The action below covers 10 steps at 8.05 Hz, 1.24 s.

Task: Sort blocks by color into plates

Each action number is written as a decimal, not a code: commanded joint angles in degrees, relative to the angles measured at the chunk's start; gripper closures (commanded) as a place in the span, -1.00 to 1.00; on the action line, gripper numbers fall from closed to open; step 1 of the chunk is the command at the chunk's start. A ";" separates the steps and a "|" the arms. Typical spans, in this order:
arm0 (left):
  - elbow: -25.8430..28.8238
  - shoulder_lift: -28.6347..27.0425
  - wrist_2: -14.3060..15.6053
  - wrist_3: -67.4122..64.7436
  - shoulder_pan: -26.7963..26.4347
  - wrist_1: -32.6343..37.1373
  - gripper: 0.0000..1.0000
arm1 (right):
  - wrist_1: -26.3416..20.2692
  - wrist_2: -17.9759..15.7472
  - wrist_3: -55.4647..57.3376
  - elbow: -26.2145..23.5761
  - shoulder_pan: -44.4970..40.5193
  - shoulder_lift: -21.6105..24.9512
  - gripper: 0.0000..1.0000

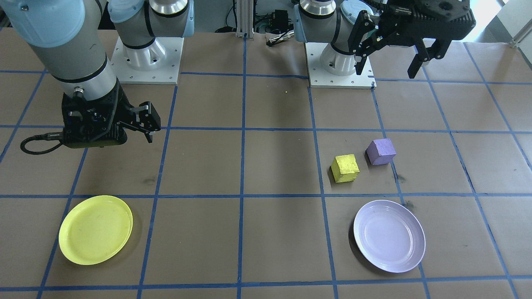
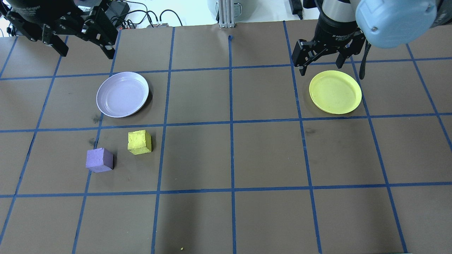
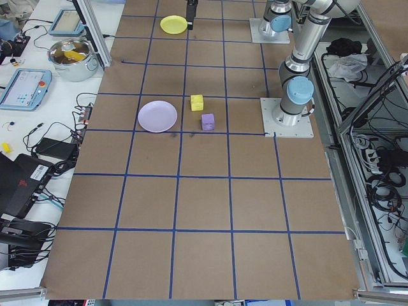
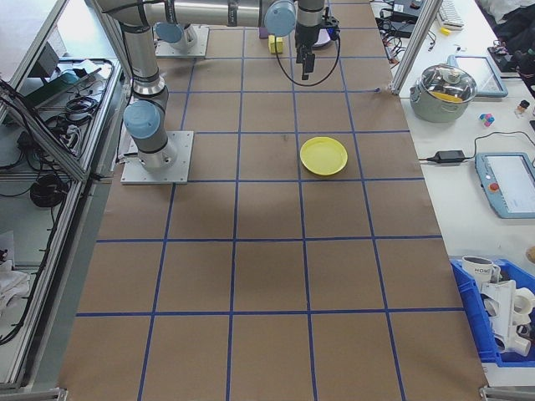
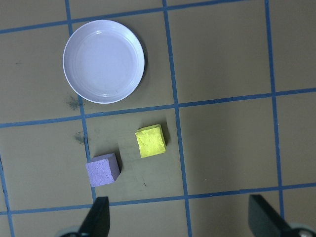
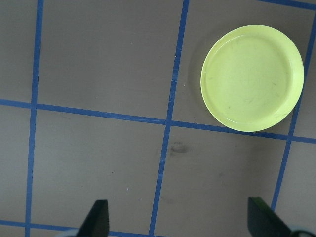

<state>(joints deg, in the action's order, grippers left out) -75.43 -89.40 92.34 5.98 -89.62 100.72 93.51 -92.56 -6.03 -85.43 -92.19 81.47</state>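
A: Grippers?
B: Left gripper (image 2: 74, 44) wide open, nothing in it, up high. Right gripper (image 2: 321, 63) also spread, empty, near the yellow plate (image 2: 335, 92).
A: Blocks?
B: Yellow block (image 2: 140, 142) & purple block (image 2: 100, 160) side by side on the table (image 2: 268, 155), just short of the lavender plate (image 2: 122, 94). Both plates bare.

Both arms are held raised. The left end effector (image 2: 83, 42) is spread wide and carries nothing; the right end effector (image 2: 320, 63) is likewise spread and unloaded.
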 commanded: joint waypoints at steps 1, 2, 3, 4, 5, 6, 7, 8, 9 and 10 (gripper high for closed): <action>-6.36 0.29 2.74 6.66 8.19 0.61 -1.00 | -0.08 -0.07 0.14 0.00 0.00 0.00 -1.00; -11.79 -0.41 2.41 6.76 11.28 -0.17 -1.00 | -0.08 -0.16 -0.03 0.00 0.00 0.00 -1.00; -18.02 -0.51 2.75 7.37 12.53 -3.66 -1.00 | -0.25 -1.99 -0.12 0.00 0.00 0.00 -1.00; -22.95 -0.16 4.06 8.25 13.68 -8.74 -1.00 | -0.43 -3.92 -0.30 0.00 0.00 0.00 -1.00; -26.31 -0.33 5.12 8.25 14.91 -8.79 -1.00 | -0.43 -3.94 -0.30 0.00 0.00 0.00 -1.00; -28.95 -1.64 5.04 8.25 17.53 -9.14 -1.00 | -0.52 -4.03 -0.30 0.00 0.00 0.00 -1.00; -29.50 -4.35 5.13 8.86 20.86 -9.31 -1.00 | -0.34 -3.94 -0.30 0.00 0.00 0.00 -1.00; -30.03 -6.73 4.61 8.52 22.37 -9.14 -1.00 | -0.34 -3.94 -0.30 0.00 0.00 0.00 -1.00; -29.95 -7.62 4.86 8.00 22.39 -9.23 -1.00 | -0.17 -3.85 -0.39 0.00 0.00 0.00 -1.00; -29.95 -7.72 4.87 6.69 22.39 -9.31 -1.00 | -0.17 -3.85 -0.39 0.00 0.00 0.00 -1.00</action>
<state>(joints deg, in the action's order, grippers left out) -105.12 -95.75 97.16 14.22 -67.97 91.55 93.23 -96.46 -6.37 -85.43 -92.20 81.47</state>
